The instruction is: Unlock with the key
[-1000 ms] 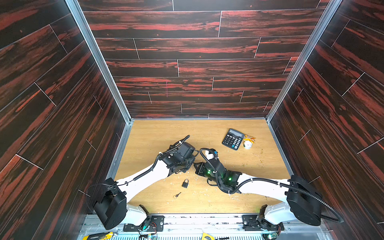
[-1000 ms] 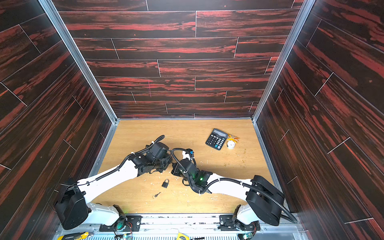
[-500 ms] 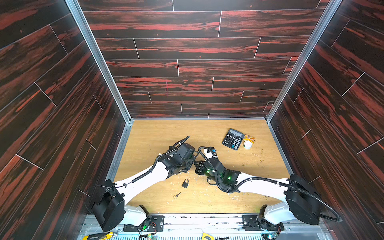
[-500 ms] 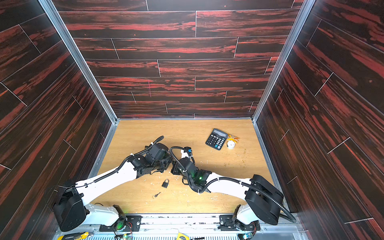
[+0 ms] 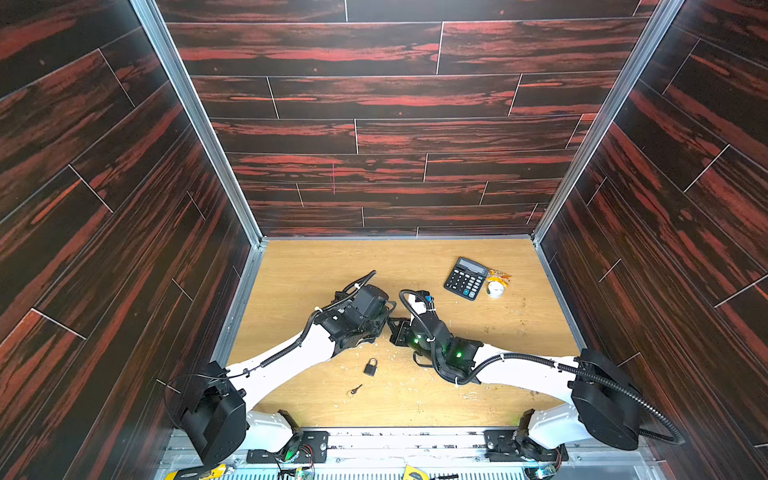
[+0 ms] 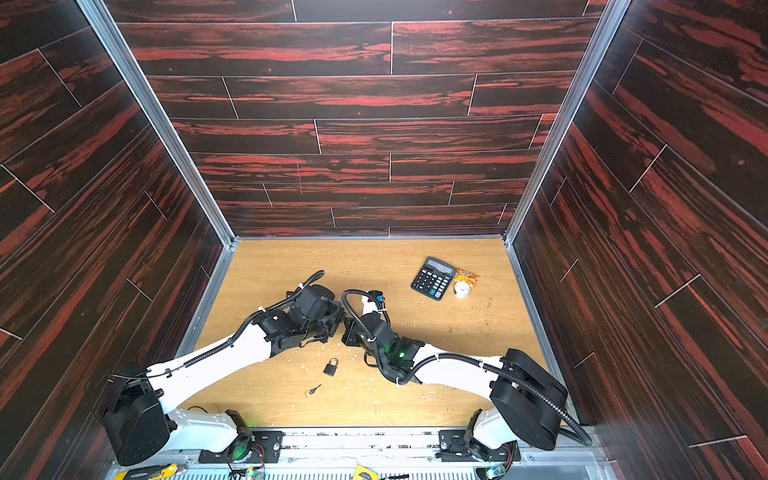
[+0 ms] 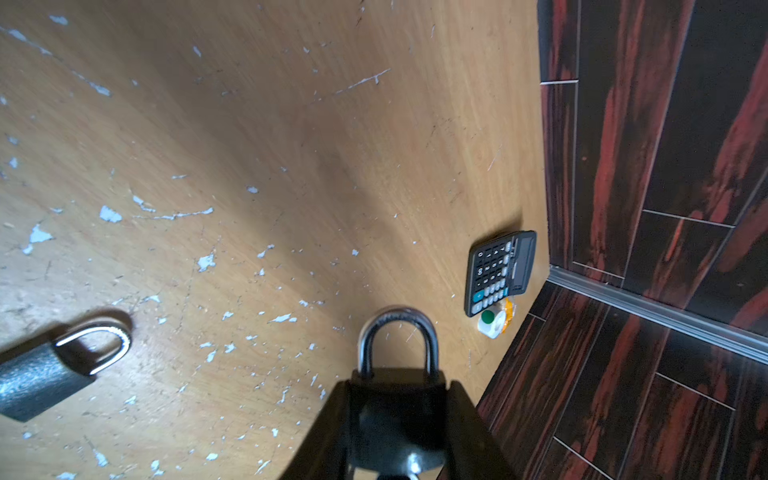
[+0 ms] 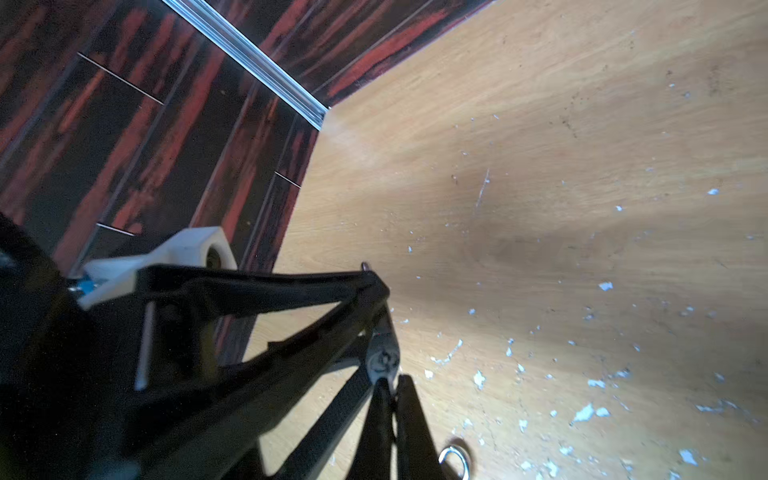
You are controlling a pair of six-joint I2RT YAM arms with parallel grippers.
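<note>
1. Top views: the arms meet mid-table [image 5: 311,270]. A second padlock [image 5: 371,368] and a loose key [image 5: 355,390] lie just in front of them, with neither arm touching them.
2. Left wrist: the left fingers [image 7: 324,428] grasp the padlock [image 7: 399,415] by its body, and its shackle looks seated.
3. Right wrist: the right fingers [image 8: 411,424] are clenched at the padlock's keyway [image 8: 382,361]. I can just see a key between them.
4. My read is that we're at the insert-and-turn step. Next I want a clean twist about the keyway while the left fingers hold firm.
</note>
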